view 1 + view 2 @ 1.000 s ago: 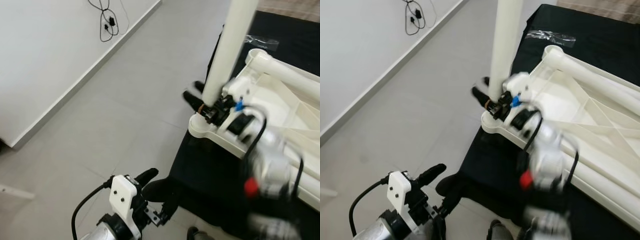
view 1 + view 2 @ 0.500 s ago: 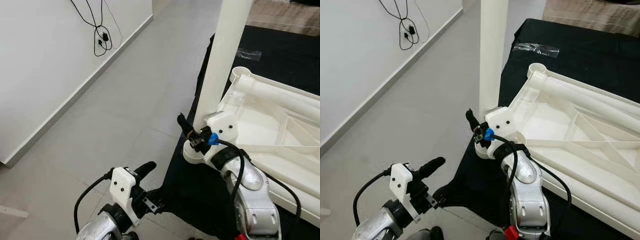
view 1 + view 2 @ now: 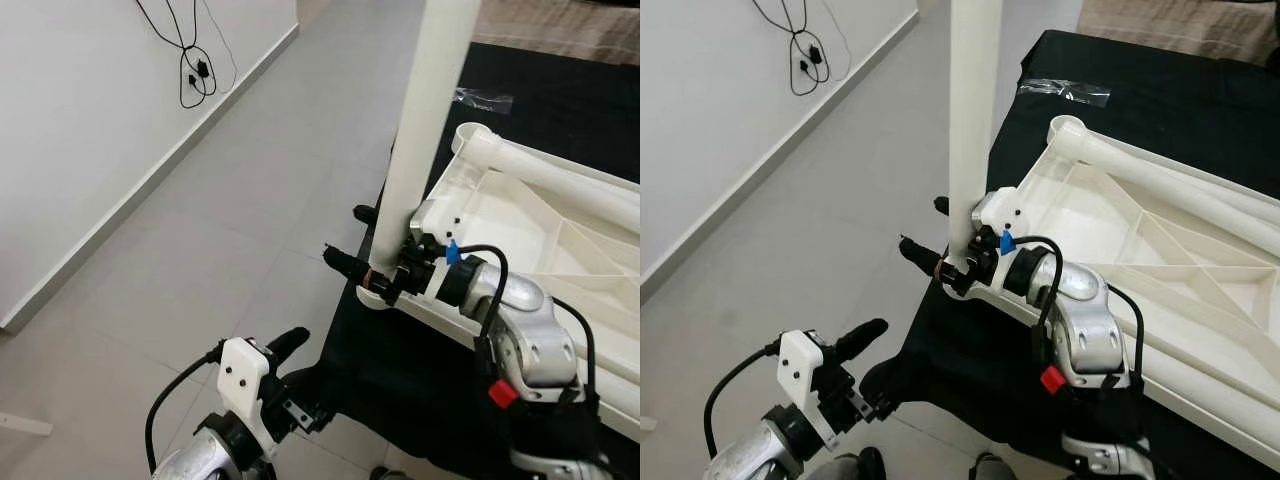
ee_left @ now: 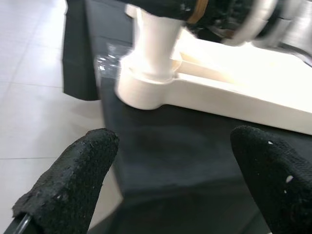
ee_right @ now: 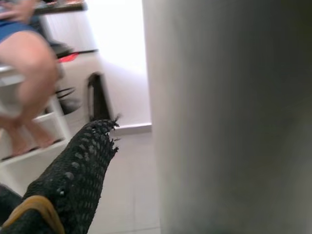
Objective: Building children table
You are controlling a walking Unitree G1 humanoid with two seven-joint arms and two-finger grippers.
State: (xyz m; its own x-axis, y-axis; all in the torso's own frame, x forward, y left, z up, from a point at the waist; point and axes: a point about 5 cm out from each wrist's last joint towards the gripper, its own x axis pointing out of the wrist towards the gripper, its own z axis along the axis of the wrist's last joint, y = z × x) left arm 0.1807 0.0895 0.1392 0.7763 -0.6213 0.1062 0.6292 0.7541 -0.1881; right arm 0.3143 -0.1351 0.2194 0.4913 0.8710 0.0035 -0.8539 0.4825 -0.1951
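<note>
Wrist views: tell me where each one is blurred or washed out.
Left wrist view: the table frame glares nearly white, and the right gripper at the top edge is smeared; the left gripper's fingers are sharp. Right wrist view: the leg is a featureless grey blur, the background overexposed, the person indistinct.

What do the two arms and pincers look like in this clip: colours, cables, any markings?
Both arms are silver metal with black joints. The right arm carries a looping black cable, a blue connector near the wrist and a red tab lower down. Its pincer has long black fingers, one with a tan band. The left pincer has textured black fingers, a white bracket with two small holes and a black cable.
</note>
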